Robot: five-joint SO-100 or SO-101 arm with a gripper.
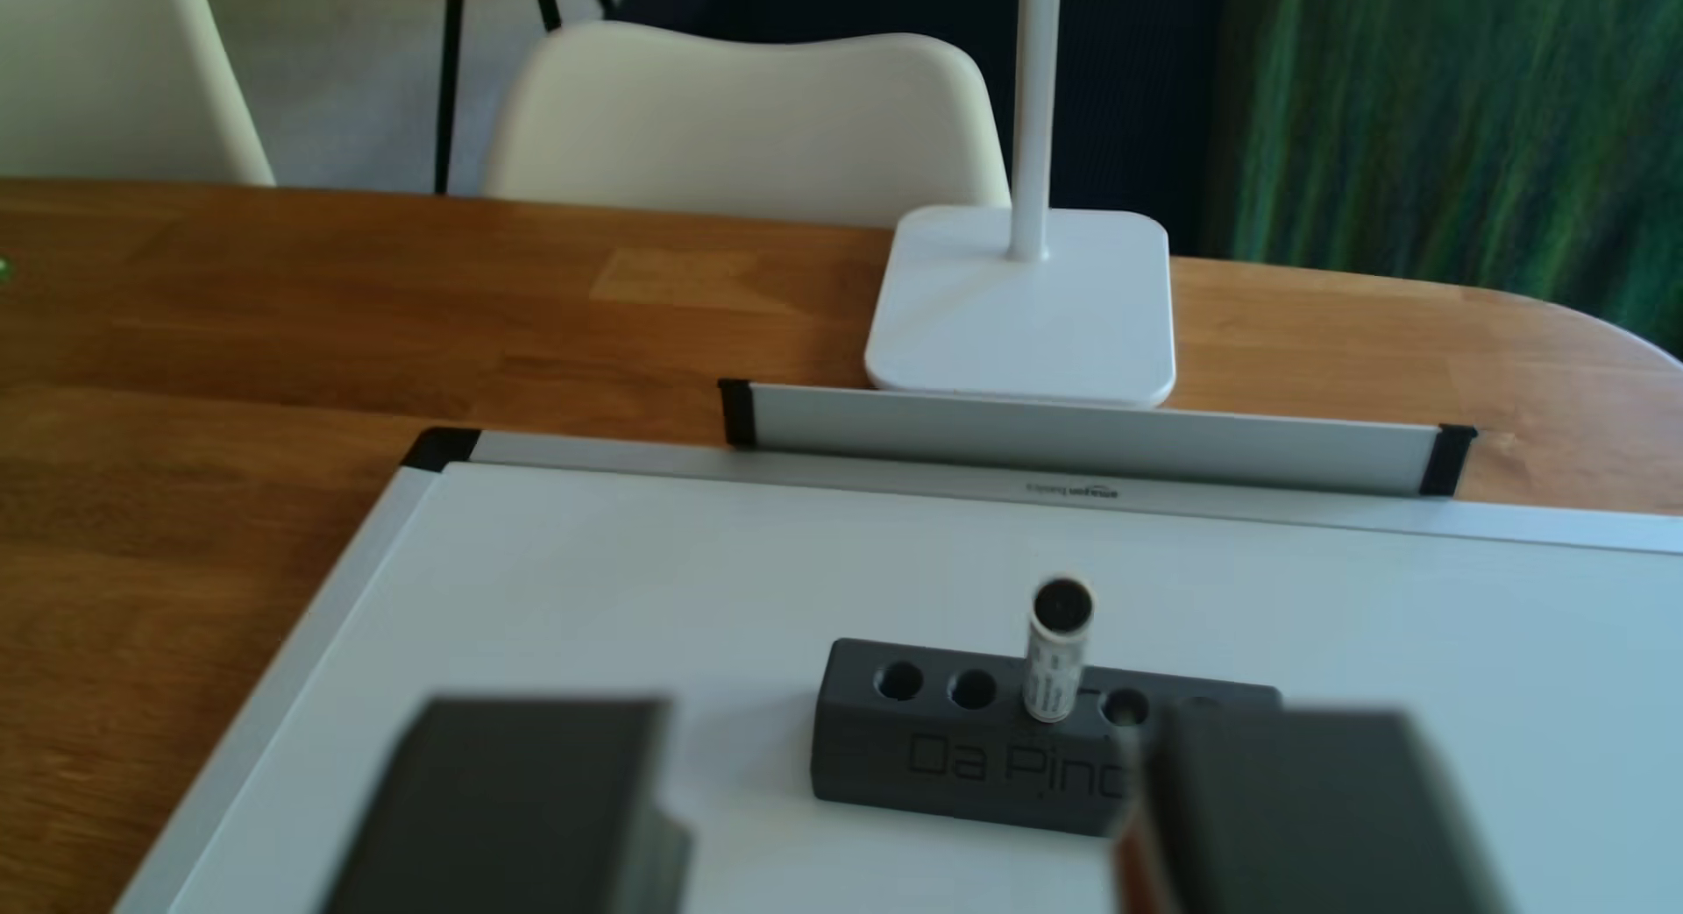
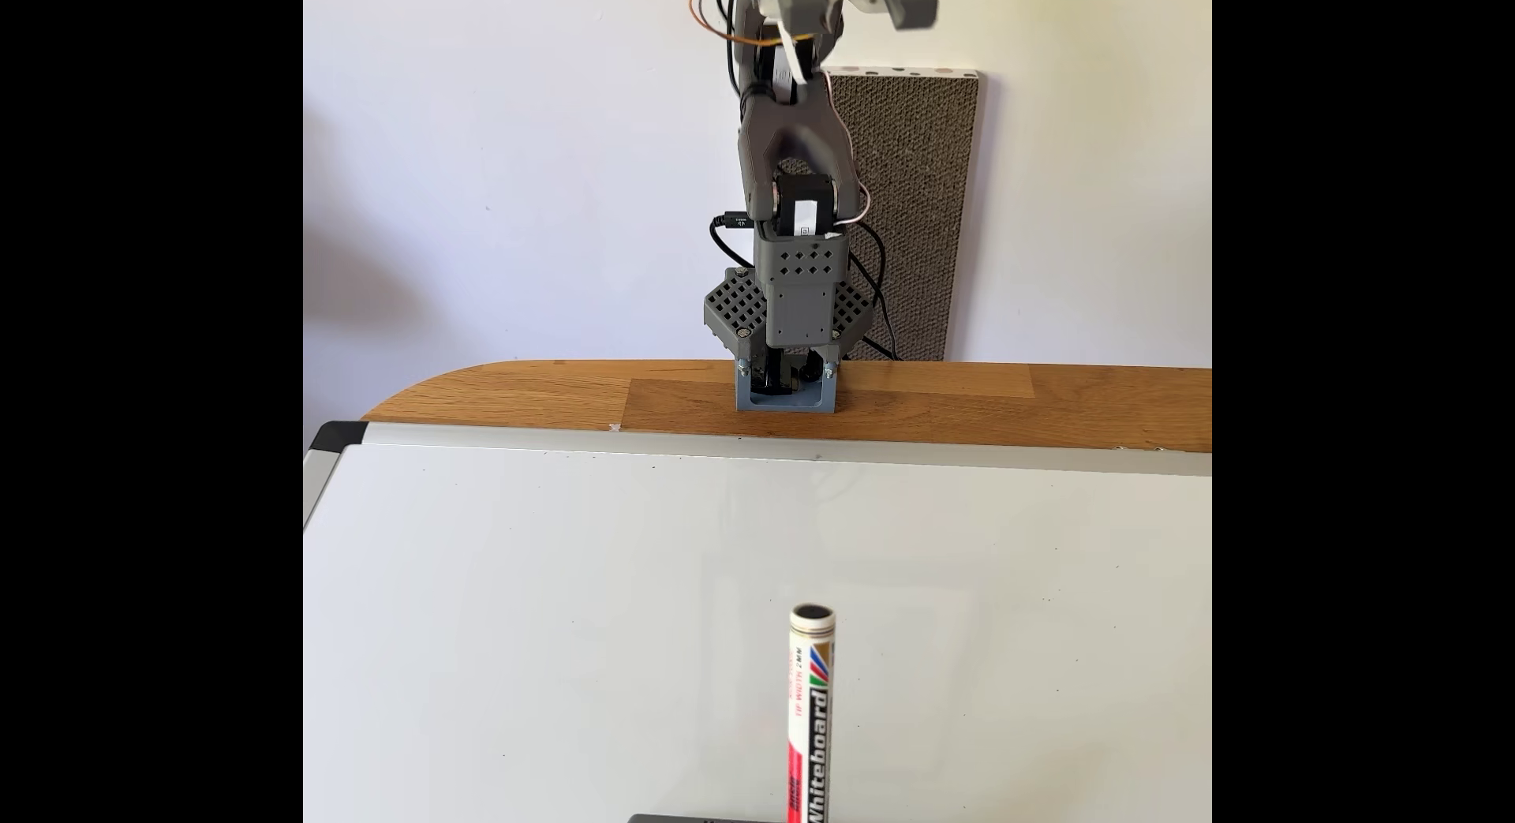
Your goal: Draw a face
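A whiteboard marker (image 1: 1055, 659) stands upright, its dark butt end up, in a dark grey holder (image 1: 920, 759) with several holes and the lettering "Da Pinc". The holder rests on a blank whiteboard (image 1: 637, 605). My gripper (image 1: 911, 723) is open: its two blurred dark fingers (image 1: 510, 805) fill the bottom of the other view, on either side of the holder and nearer the camera than it. In the fixed view the marker (image 2: 812, 708) rises from the bottom edge over the whiteboard (image 2: 574, 626), and the gripper (image 2: 848, 3) hangs high at the top, far above the board.
A white lamp base (image 1: 1020, 313) and the board's pen tray (image 1: 1093, 445) lie beyond the board on the wooden table (image 1: 273, 332). White chairs (image 1: 747, 122) stand behind. The arm's base (image 2: 787, 389) is clamped to the table edge, with a brown panel (image 2: 918, 217) against the wall.
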